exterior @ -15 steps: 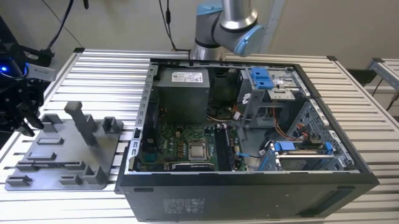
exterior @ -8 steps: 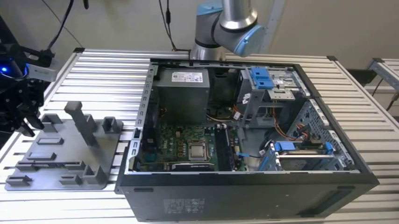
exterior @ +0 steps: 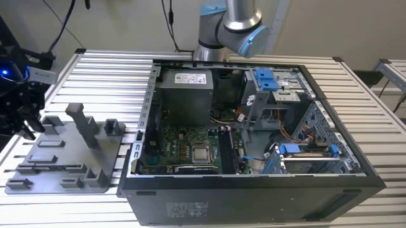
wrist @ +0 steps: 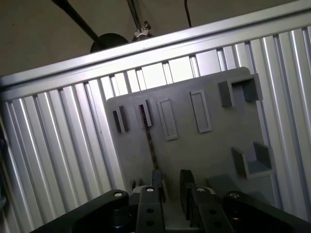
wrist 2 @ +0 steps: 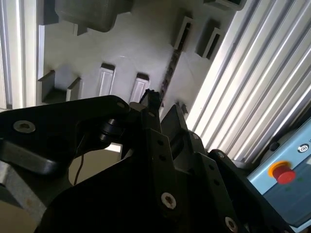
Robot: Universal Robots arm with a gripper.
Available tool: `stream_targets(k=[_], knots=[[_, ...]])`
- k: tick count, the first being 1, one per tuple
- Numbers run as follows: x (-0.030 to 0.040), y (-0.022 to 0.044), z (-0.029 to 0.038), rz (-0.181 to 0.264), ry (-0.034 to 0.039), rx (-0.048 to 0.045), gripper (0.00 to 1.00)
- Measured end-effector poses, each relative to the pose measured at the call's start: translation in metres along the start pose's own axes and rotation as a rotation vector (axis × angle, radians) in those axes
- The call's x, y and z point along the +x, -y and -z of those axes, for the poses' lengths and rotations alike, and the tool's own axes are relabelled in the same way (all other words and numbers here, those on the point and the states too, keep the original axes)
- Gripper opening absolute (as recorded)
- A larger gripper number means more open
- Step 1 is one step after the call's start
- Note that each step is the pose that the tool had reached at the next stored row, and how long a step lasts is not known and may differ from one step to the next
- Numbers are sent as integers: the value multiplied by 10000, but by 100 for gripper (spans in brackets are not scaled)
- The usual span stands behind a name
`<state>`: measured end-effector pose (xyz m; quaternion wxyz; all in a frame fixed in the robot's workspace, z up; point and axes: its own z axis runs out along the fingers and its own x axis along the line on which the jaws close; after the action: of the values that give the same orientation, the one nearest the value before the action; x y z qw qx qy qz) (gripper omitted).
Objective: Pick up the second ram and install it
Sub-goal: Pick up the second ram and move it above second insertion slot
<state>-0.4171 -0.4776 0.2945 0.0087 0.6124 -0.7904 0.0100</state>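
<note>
The second ram is a thin dark stick standing on edge between small holder blocks on the grey fixture plate. In the second wrist view the ram runs away from the fingertips. My gripper is part open well above the stick's near end, with neither finger beside it yet and not gripping. In the exterior view my gripper hangs over the left edge of the fixture plate. The open computer case sits to the exterior view's right, with the motherboard and its silver processor exposed.
Tall grey holder blocks rise from the plate close to my gripper. The slatted metal table surrounds the plate and case. A box with a red button lies beyond the table edge. The arm's base stands behind the case.
</note>
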Motion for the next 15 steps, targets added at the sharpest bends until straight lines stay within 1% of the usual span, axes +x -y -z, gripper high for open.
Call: stream_targets(k=[7, 11, 15], knots=[[7, -32, -53, 1, 0, 0, 30], [10, -46, -114, 20, 0, 0, 30], [10, -49, -186, 226, 2, 6, 30]])
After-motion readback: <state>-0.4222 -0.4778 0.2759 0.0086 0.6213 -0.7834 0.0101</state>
